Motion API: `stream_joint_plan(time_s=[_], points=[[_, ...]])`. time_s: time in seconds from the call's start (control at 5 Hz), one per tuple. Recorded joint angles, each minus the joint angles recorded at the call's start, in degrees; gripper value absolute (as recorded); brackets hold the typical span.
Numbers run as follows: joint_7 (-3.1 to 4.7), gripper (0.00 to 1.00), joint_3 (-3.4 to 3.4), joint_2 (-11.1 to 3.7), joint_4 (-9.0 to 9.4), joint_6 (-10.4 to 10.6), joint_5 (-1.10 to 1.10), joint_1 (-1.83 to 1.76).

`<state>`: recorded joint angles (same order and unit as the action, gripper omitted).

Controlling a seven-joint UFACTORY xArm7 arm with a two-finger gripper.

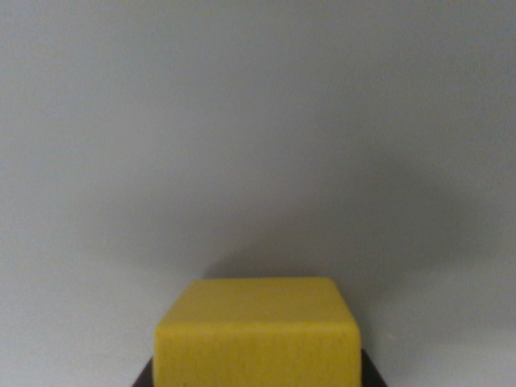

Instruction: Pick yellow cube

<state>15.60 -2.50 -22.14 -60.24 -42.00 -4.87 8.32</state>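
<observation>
where grey surface [258, 121] lies smooth, matte yellow cube [258, 334] sits round-edged.

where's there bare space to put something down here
Bare grey surface fills everything above the yellow cube and runs down both its sides to the wrist view's left and right edges. The only crowded spot is bottom centre, where dark parts flank the cube.

Dark fingers [145, 377]; only small black corners show, bottom edge.
</observation>
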Motion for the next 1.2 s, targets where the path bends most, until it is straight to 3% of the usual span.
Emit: stream_joint_plan(time_s=[1.0, 1.2], points=[[-0.20, 1.00, -0.06, 1.27, -1.62, -2.9, 0.17, -0.03], [-0.33, 1.00, -0.10, 2.12, -2.69, -4.8, 0.29, -0.04]])
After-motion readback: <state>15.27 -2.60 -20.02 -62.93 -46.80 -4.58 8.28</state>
